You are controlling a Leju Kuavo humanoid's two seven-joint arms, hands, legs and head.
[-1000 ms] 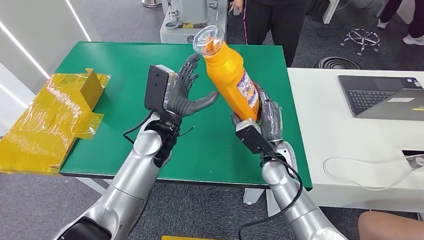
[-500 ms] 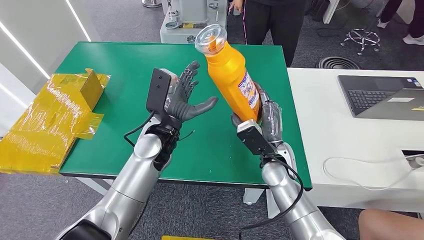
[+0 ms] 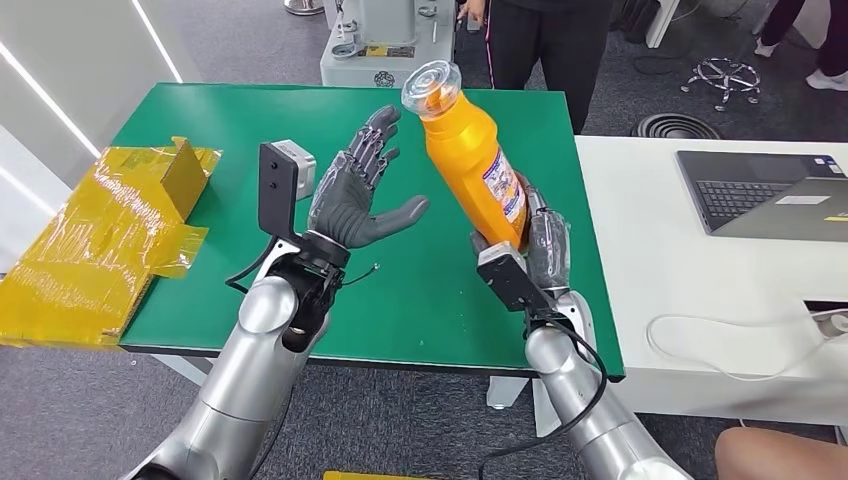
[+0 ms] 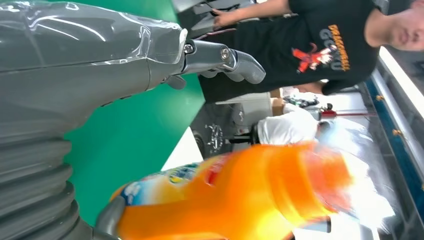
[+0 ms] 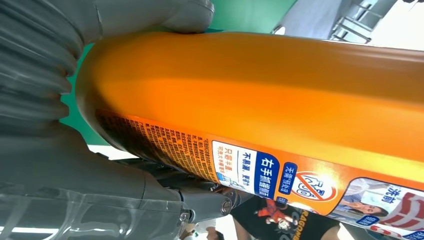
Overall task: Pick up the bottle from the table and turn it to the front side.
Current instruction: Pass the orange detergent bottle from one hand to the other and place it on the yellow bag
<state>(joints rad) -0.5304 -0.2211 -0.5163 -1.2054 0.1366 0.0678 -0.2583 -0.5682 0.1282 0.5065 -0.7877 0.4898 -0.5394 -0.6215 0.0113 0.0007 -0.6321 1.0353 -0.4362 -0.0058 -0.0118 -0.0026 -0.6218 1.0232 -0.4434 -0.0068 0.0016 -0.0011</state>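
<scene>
Two hands up over the green counter: right hand grips the orange bottle by its base, tilted, cap far-left. Left hand spread wide, holding nothing, just beside it. Bottle looks rigid, glossy, likely slippery; best regripped mid-body across the label.

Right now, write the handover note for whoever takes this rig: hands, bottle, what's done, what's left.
Right hand: grips the orange bottle by its base, lifted off the green table, tilted, clear cap up and toward the left hand.
Left hand: holds nothing, fingers spread, palm facing the bottle, not touching it.
Done: bottle picked up.
Left: turn it to the front side; the label faces the robot's right in the head view.
</scene>
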